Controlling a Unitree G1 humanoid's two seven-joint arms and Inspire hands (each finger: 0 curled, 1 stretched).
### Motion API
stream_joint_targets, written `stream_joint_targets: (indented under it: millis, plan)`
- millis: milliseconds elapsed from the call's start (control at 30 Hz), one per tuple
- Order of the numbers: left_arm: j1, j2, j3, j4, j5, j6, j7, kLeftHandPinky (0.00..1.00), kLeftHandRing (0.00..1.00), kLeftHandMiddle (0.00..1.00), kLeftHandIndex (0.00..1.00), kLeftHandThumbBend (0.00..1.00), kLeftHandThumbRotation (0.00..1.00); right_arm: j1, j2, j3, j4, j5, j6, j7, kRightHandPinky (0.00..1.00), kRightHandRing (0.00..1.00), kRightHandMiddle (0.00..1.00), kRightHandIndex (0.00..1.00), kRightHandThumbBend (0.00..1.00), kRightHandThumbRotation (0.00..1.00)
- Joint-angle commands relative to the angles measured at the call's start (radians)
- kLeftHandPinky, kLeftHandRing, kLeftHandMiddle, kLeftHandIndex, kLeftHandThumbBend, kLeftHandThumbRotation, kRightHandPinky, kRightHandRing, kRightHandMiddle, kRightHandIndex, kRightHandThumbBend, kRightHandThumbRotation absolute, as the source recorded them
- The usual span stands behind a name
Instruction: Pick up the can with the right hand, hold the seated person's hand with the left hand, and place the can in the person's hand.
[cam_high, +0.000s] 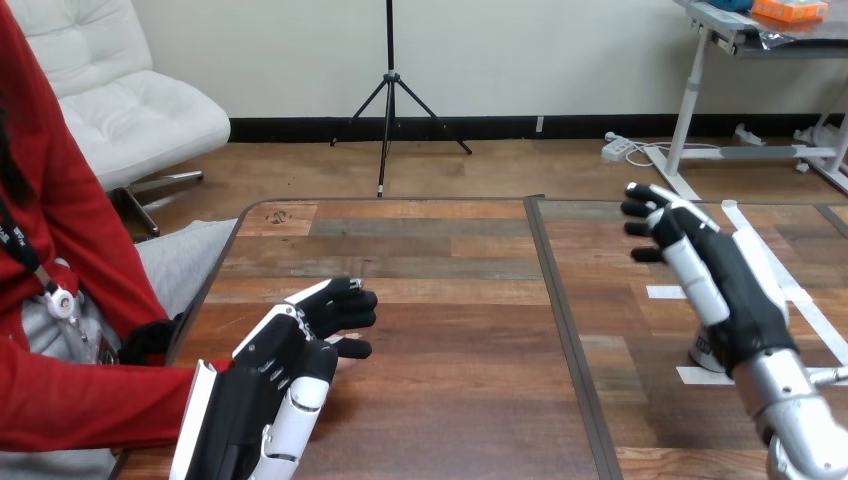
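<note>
My left hand (290, 360) is held in the air over the table's near left, in front of the person's hand, of which a sliver (343, 366) shows beside it. The person's red sleeve (100, 405) reaches in from the left edge and ends under my left wrist. Whether my left hand grips the person's hand I cannot tell. My right hand (715, 280) is raised over the right half of the table, open, with its fingers spread toward the far side and nothing in it. The can (704, 352), light-coloured, stands on the table just behind my right palm and is mostly hidden by it.
The wooden table (450, 330) has a dark seam (560, 320) running front to back through its middle. White tape marks (665, 292) lie on its right half around the can. The person sits at the table's left side.
</note>
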Motion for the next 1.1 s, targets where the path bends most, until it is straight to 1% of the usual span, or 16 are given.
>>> stream_joint_targets:
  millis: [0,167,333,467,767,867,933,1067]
  plan:
    - [-0.058,-0.04,0.02,-0.002,0.005,-0.004,0.011,0.64,0.74,0.74,0.73,0.53,0.81,-0.135,-0.036,-0.033,0.064,-0.008,-0.051,-0.039,0.75,0.84,0.86,0.86,0.69,1.0]
    - [-0.059,-0.04,0.021,0.0,0.007,-0.005,0.012,0.63,0.73,0.73,0.73,0.53,0.81,-0.168,-0.048,-0.04,0.113,-0.008,-0.067,-0.051,0.75,0.84,0.86,0.86,0.69,1.0]
    - [-0.058,-0.038,0.018,-0.005,0.002,-0.002,0.009,0.63,0.73,0.73,0.73,0.52,0.81,-0.2,-0.064,-0.045,0.159,-0.016,-0.079,-0.071,0.75,0.84,0.86,0.85,0.73,1.0]
    - [-0.057,-0.038,0.017,-0.006,-0.004,0.001,0.007,0.63,0.73,0.73,0.73,0.52,0.81,-0.227,-0.074,-0.052,0.2,-0.008,-0.093,-0.076,0.74,0.84,0.86,0.85,0.73,1.0]
    - [-0.055,-0.039,0.016,-0.004,0.002,-0.004,0.007,0.63,0.74,0.73,0.73,0.53,0.81,-0.263,-0.097,-0.06,0.256,-0.015,-0.102,-0.107,0.72,0.82,0.84,0.84,0.75,1.0]
    - [-0.056,-0.038,0.015,-0.001,0.002,-0.008,0.005,0.64,0.74,0.74,0.73,0.53,0.81,-0.269,-0.106,-0.059,0.268,-0.019,-0.102,-0.117,0.72,0.82,0.85,0.85,0.72,1.0]
    - [-0.056,-0.038,0.015,0.001,0.002,-0.01,0.005,0.64,0.74,0.74,0.73,0.53,0.81,-0.272,-0.111,-0.057,0.272,-0.023,-0.102,-0.123,0.73,0.83,0.85,0.85,0.67,1.0]
    - [-0.056,-0.038,0.016,0.003,0.007,-0.013,0.006,0.64,0.74,0.74,0.73,0.53,0.82,-0.279,-0.124,-0.056,0.288,-0.04,-0.094,-0.143,0.73,0.83,0.85,0.85,0.63,1.0]
